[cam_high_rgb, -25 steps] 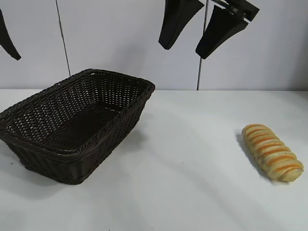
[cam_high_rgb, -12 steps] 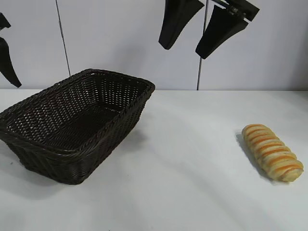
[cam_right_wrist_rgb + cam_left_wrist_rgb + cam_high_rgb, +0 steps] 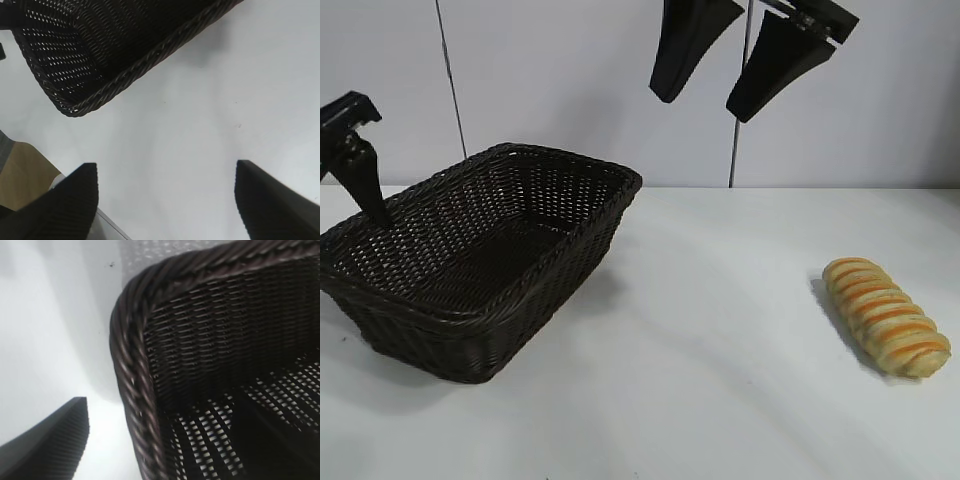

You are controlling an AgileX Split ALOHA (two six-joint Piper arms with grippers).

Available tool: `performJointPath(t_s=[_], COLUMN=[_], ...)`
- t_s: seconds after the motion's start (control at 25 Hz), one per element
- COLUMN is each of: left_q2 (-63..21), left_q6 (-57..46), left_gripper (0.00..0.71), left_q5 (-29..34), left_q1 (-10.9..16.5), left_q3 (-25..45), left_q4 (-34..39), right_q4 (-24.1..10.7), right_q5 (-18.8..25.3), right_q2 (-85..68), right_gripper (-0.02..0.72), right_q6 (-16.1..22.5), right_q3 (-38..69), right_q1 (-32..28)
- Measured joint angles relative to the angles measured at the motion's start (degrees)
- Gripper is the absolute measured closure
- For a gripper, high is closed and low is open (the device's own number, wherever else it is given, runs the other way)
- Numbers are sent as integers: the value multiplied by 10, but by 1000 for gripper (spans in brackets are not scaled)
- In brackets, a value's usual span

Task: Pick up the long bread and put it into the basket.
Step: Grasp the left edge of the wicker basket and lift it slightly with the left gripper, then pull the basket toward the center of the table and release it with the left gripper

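White worktop (image 3: pixel 720 400) ran back to a pale panelled wall. My left tool (image 3: pixel 355 165) hung at the far left, its fingers spread and holding nothing, one dark finger (image 3: pixel 365 185) just over the basket (image 3: pixel 480 255) rim at its left corner. My right tool (image 3: pixel 740 65) hung high at the wall, fingers wide apart and empty, above the bare stretch between basket and bread. Well off to the right, the long bread (image 3: pixel 886 315) lay on the worktop, nowhere near the basket or either tool.
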Motion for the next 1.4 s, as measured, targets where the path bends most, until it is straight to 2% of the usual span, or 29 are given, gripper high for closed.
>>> performJointPath(t_s=[0.2,0.44,0.56,0.84,0.92,1.16,1.4], left_q2=[32,54,54,54,50,17,-17], left_q6=[12,12,12,11,5,11,62], left_gripper=[144,154,238,559,612,611,611], left_q5=[-30,-34,-34,-14,-20,12,59], left_q1=[-17,-19,-19,-19,-19,-14,33], left_q3=[0,0,0,0,0,0,-4], left_q4=[-9,-14,-14,-19,-22,-20,-18], right_q4=[0,0,0,0,0,0,0], right_q5=[-2,-7,-8,-8,-8,-8,-8], right_q2=[0,0,0,0,0,0,0], right_gripper=[155,155,155,155,155,155,155], right_q6=[0,0,0,0,0,0,0], right_q3=[0,0,0,0,0,0,0], right_q1=[0,0,0,0,0,0,0])
